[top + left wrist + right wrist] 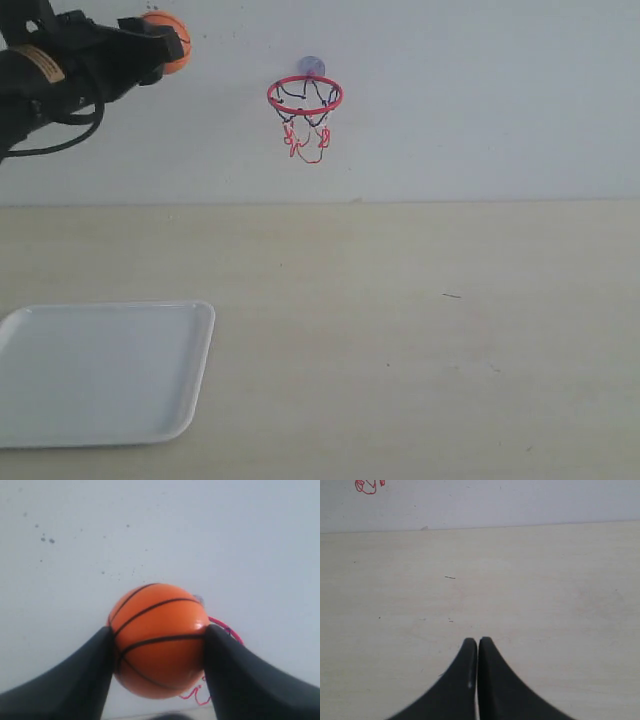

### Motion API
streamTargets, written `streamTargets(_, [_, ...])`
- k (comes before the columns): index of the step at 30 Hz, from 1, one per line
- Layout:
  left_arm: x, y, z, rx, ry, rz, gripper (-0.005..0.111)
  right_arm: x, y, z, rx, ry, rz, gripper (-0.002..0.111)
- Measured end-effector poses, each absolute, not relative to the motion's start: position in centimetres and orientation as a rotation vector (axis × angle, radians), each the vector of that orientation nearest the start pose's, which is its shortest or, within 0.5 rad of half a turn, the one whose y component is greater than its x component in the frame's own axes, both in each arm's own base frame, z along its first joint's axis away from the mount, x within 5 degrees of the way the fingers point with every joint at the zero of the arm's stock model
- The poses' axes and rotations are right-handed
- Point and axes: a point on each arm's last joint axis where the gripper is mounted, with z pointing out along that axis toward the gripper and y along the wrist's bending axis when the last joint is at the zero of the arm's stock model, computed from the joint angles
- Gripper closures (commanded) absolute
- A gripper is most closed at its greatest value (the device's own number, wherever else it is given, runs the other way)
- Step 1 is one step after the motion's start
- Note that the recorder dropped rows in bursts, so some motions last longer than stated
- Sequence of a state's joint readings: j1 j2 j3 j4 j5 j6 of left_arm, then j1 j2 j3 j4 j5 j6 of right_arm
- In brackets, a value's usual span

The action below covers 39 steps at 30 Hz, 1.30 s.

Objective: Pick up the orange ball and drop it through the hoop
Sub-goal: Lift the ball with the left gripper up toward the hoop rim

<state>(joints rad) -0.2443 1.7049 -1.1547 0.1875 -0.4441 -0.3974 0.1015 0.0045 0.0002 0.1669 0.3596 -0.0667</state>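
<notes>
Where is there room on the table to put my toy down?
The table is bare from the tray's right edge across to the exterior view's right side, and between the tray and the wall. The tray holds nothing too. Nowhere is crowded; the ball is up in the left tool.

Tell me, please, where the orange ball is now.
The orange ball is held in the left pincer at the exterior view's upper left, left of the hoop and slightly higher.

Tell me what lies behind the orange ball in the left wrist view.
Behind the orange ball stands the speckled white wall. Of the hoop, only a short arc of red ring and a bit of net string peek out; the ball and a jaw cover the rest.
</notes>
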Motion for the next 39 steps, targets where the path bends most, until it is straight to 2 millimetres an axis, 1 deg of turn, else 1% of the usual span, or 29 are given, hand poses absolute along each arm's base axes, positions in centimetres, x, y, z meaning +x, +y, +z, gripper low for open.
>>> streamTargets(1, [39.6,-10.2,29.8,0.036,1.613,-0.481,0.103,5.3,1.1,18.1,-0.052,1.846,0.188,0.109])
streamTargets(2, [40.3,-10.4,29.7,0.055,1.613,-0.506,0.103,5.3,1.1,18.1,-0.052,1.846,0.188,0.109])
streamTargets(4, [42.0,-11.5,29.8,0.153,1.617,-0.560,0.103,5.3,1.1,18.1,-0.052,1.846,0.188,0.109])
streamTargets(5, [42.6,-12.0,29.3,0.206,1.637,-0.577,0.103,5.3,1.1,18.1,-0.052,1.846,0.188,0.109])
streamTargets(6, [43.5,-12.7,30.2,0.302,1.623,-0.582,0.103,5.3,1.1,18.1,-0.052,1.846,0.188,0.109])
streamTargets(7, [44.2,-13.4,30.7,0.354,1.622,-0.603,0.103,5.3,1.1,18.1,-0.052,1.846,0.188,0.109])
streamTargets(8, [44.9,-13.7,31.3,0.329,1.633,-0.651,0.103,5.3,1.1,18.1,-0.052,1.846,0.188,0.109])
streamTargets(9, [45.7,-14.1,31.8,0.359,1.651,-0.658,0.103,5.3,1.1,18.1,-0.052,1.846,0.188,0.109])
streamTargets(10, [46.4,-14.2,32.2,0.349,1.667,-0.677,0.103,5.3,1.1,18.1,-0.052,1.846,0.188,0.109])
streamTargets(11, [47.1,-14.2,32.9,0.342,1.665,-0.689,0.103,5.3,1.1,18.1,-0.052,1.846,0.188,0.109])
streamTargets(13, [48.6,-13.9,33.4,0.325,1.684,-0.710,0.103,5.3,1.1,18.1,-0.052,1.846,0.188,0.109])
streamTargets(14, [49.2,-13.8,33.2,0.318,1.698,-0.717,0.103,5.3,1.1,18.1,-0.052,1.846,0.188,0.109])
streamTargets(17, [50.9,-13.2,33.5,0.255,1.706,-0.802,0.103,5.3,1.1,18.1,-0.052,1.846,0.188,0.109])
streamTargets(19, [52.1,-12.9,33.1,0.277,1.696,-0.860,0.103,5.3,1.1,18.1,-0.052,1.846,0.188,0.109])
streamTargets(21, [52.7,-13.0,32.3,0.312,1.703,-0.880,0.103,5.3,1.1,18.1,-0.052,1.846,0.188,0.109])
streamTargets(25, [54.2,-13.4,30.0,0.363,1.715,-0.886,0.103,5.3,1.1,18.1,-0.052,1.846,0.188,0.109])
streamTargets(28, [54.6,-13.4,29.5,0.381,1.710,-0.900,0.103,5.3,1.1,18.1,-0.052,1.846,0.188,0.109])
streamTargets(30, [54.5,-13.7,29.3,0.385,1.706,-0.947,0.103,5.3,1.1,18.1,-0.052,1.846,0.188,0.109])
streamTargets(34, [54.5,-14.1,28.0,0.430,1.723,-1.021,0.103,5.3,1.1,18.1,-0.052,1.846,0.188,0.109])
streamTargets(37, [54.5,-14.3,27.2,0.489,1.717,-1.008,0.103,5.3,1.1,18.1,-0.052,1.846,0.188,0.109])
streamTargets(39, [54.5,-14.2,27.7,0.529,1.684,-0.966,0.103,5.3,1.1,18.1,-0.052,1.846,0.188,0.109])
